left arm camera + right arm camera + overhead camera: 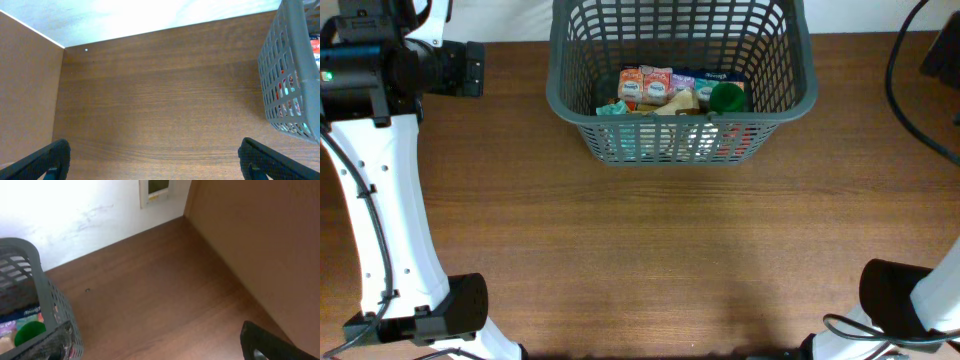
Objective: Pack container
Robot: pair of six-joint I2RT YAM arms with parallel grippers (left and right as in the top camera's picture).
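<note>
overhead: basket (650, 142) sat far-centre on table (640, 250), groceries (670, 90) inside | left wrist: left gripper (155, 159) gaped wide, empty; a rightward swing could have snagged the basket's slots and dragged it | right wrist: both right-gripper fingers (274, 344) showed, spread wide.

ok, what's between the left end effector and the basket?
Nothing. In the left wrist view, only bare wood table runs from the open left end effector to the basket.
</note>
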